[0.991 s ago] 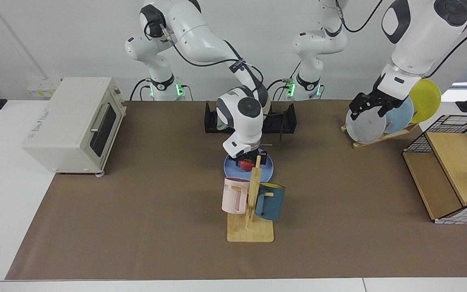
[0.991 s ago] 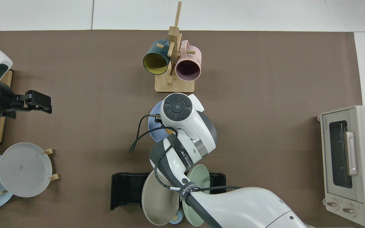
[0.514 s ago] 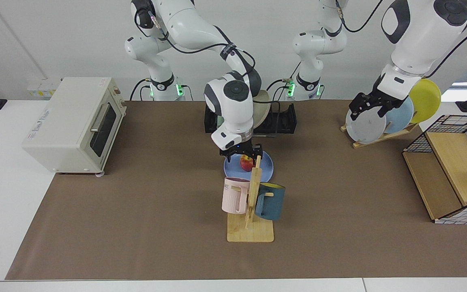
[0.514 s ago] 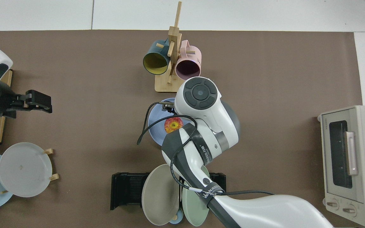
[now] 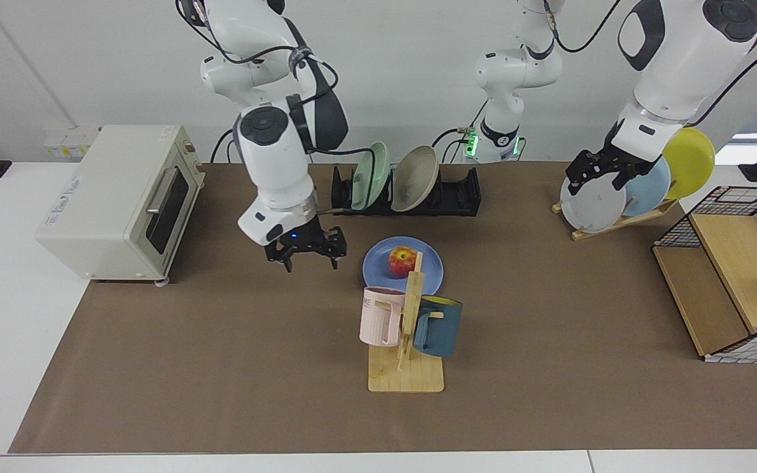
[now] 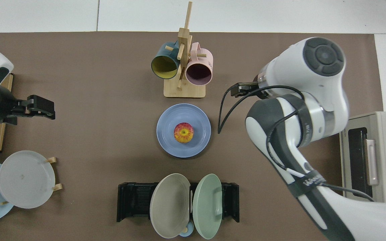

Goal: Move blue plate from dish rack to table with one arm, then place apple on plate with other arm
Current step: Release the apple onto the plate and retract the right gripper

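The blue plate (image 5: 378,264) (image 6: 166,135) lies flat on the brown mat of the table (image 5: 221,341), between the black dish rack (image 5: 460,196) (image 6: 134,200) and the mug tree. The red apple (image 5: 402,261) (image 6: 183,132) sits upright at the plate's middle, free of any gripper. My right gripper (image 5: 311,257) (image 6: 243,90) hangs open and empty above the mat, off to the oven side of the plate. Far across the table, my left gripper (image 5: 595,180) (image 6: 42,107) waits open and empty in front of the grey plate on the wooden stand.
A beige plate (image 5: 416,169) and a green plate (image 5: 370,175) stand in the dish rack. The mug tree (image 5: 410,309) holds a pink and a dark blue mug close by the blue plate. A toaster oven (image 5: 122,197), a wooden plate stand (image 5: 621,220) and a wire basket (image 5: 740,263) line the sides.
My right gripper has let go of the apple on the blue plate, lifted, and swung away toward the toaster oven. The left arm has not moved.
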Robot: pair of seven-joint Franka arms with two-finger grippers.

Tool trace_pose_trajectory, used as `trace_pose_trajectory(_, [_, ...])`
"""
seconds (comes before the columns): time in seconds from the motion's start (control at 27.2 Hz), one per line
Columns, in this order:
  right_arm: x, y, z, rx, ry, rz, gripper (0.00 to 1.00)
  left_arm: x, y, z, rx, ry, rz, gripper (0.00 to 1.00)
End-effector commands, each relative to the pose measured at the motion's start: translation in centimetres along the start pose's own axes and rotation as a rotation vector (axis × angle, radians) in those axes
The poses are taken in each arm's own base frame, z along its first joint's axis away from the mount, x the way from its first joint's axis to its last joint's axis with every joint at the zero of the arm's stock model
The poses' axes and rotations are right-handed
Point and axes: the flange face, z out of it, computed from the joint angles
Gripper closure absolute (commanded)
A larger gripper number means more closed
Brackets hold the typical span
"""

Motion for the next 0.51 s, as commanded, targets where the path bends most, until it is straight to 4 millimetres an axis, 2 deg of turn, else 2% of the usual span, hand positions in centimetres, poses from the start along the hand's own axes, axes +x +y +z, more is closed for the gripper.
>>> trace_pose_trajectory(0.0, [-0.9, 6.0, -3.6, -0.002, -0.015, -0.030, 0.00, 0.0, 0.2, -0.4, 0.000, 0.014, 0.009, 0.00])
trace_pose_trajectory(0.29, [-2.1, 13.2, -9.2, 0.000, -0.013, -0.077, 0.00, 0.0, 0.2, -0.4, 0.000, 0.014, 0.009, 0.00])
trace_pose_trajectory(0.48, [-4.1, 15.0, -12.9, -0.002, -0.016, -0.079, 0.00, 0.0, 0.3, -0.4, 0.001, 0.016, 0.010, 0.00])
